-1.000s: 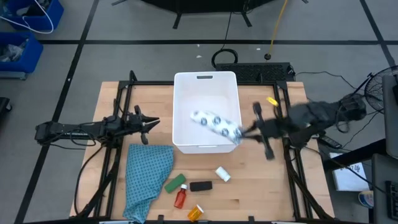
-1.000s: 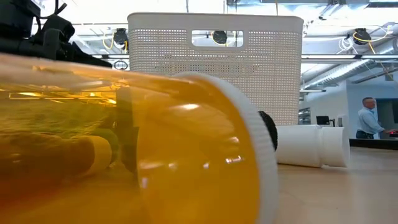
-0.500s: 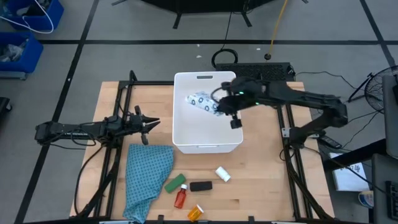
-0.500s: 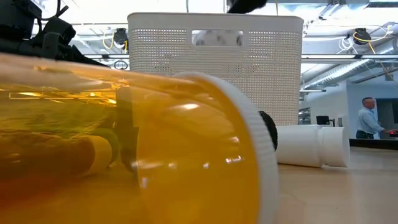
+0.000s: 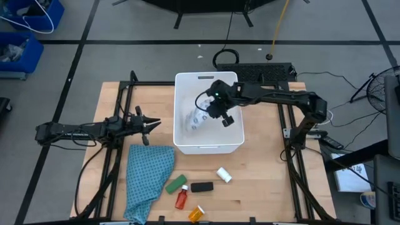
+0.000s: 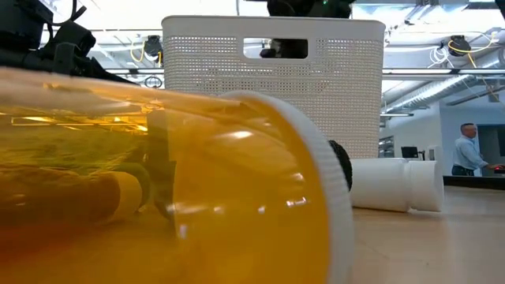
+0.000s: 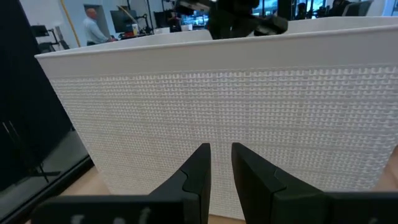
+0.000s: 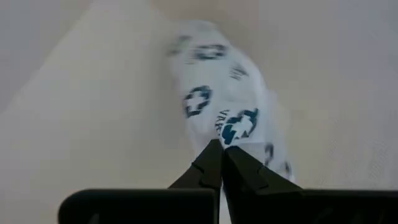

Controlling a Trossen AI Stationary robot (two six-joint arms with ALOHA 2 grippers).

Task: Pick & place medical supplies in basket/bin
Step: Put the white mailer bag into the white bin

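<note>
The white dark-dotted packet (image 5: 194,119) is in my right gripper (image 5: 212,107), which is shut on it above the inside of the white tub (image 5: 206,149). In the right wrist view the packet (image 8: 221,93) stretches away from the shut gripper (image 8: 220,149). The green block (image 5: 176,184), black block (image 5: 201,187), red bottle (image 5: 181,199), orange bottle (image 5: 196,214) and white cylinder (image 5: 224,175) lie on the table near the tub. My left gripper (image 5: 152,124) waits left of the tub, open by a narrow gap (image 7: 221,163). My right gripper pinches the packet between its two fingers at the packet's near end (image 8: 231,132), coming from the table's right and slanting down. The packet reaches out past the fingertips into the tub. Whether its far end (image 5: 189,122) touches the tub's floor cannot be told.
A teal patterned cloth (image 5: 147,178) lies on the table's near left part. In the low view the orange bottle (image 6: 158,181) fills the foreground, with the white cylinder (image 6: 394,185) and the tub's wall (image 6: 272,95) behind it. A person (image 6: 469,150) stands in the room beyond.
My right gripper has swung from beside the tub's right wall toward the table's left, over the tub's rim, carrying the packet. The packet lay across the tub's near right corner before; it now points down into the tub's left half.
</note>
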